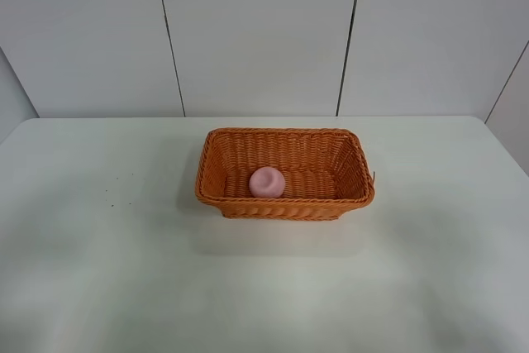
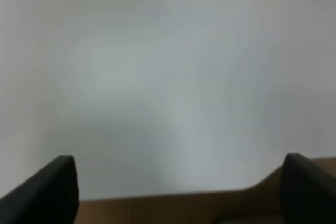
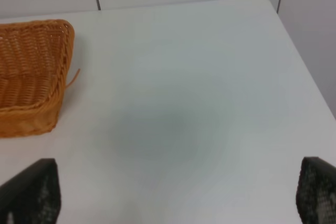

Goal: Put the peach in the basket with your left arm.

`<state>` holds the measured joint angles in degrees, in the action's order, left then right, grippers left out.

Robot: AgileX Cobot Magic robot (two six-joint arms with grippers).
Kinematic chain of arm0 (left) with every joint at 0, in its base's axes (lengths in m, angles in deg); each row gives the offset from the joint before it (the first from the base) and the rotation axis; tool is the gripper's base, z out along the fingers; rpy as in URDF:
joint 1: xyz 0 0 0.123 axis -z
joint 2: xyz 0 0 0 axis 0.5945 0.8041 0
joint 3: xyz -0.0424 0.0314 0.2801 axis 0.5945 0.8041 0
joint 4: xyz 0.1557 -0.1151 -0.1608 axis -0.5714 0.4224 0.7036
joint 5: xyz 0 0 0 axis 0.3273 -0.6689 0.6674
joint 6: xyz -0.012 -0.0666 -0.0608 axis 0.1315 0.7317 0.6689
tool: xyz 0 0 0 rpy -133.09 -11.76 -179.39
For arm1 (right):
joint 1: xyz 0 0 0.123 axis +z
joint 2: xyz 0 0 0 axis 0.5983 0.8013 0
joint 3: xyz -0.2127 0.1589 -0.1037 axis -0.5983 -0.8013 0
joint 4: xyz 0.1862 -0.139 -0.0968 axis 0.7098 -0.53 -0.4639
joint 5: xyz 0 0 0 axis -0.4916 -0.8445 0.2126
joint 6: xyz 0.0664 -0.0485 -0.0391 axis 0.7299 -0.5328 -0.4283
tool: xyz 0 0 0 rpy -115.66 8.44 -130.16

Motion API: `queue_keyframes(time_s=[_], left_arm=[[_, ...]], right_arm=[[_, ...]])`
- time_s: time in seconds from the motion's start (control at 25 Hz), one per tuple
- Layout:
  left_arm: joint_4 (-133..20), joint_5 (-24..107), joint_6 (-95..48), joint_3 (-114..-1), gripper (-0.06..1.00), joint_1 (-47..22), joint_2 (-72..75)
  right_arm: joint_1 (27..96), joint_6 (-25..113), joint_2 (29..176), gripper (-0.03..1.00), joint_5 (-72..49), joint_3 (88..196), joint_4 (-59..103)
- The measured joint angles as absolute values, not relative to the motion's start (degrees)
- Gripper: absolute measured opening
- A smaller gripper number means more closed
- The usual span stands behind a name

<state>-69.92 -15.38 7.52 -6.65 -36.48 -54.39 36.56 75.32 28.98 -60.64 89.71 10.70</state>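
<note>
The pale pink peach [image 1: 267, 182] lies inside the orange-brown wicker basket [image 1: 285, 206], left of its middle, at the table's centre. Neither arm shows in the exterior high view. In the left wrist view my left gripper [image 2: 178, 184] is open and empty, its two dark fingertips [image 2: 58, 187] wide apart over a blurred white surface; neither peach nor basket shows there. In the right wrist view my right gripper [image 3: 177, 192] is open and empty, and one end of the basket [image 3: 31, 72] shows off to the side of it.
The white table [image 1: 99, 270] spreads around the basket, with a panelled white wall [image 1: 256, 31] behind it. The table's rounded corner [image 3: 265, 3] shows in the right wrist view. A blurred brown strip [image 2: 173, 208] lies between the left fingertips.
</note>
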Motion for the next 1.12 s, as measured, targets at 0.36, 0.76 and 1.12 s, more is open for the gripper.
queue_keyframes(time_s=[0.36, 0.76, 1.12], left_arm=[[-69.92, -15.32, 7.56, -6.45, 0.88, -36.48, -67.23], [-69.92, -15.37, 7.66, -6.45, 0.88, -36.48, -71.94], [-69.92, -15.37, 7.74, -6.45, 0.88, -36.48, -71.94]], right_arm=[[36.56, 75.32, 28.98, 0.69, -60.64, 89.71, 10.70], [36.56, 75.32, 28.98, 0.69, -60.64, 89.71, 10.70], [36.56, 75.32, 28.98, 0.69, -60.64, 89.71, 10.70]])
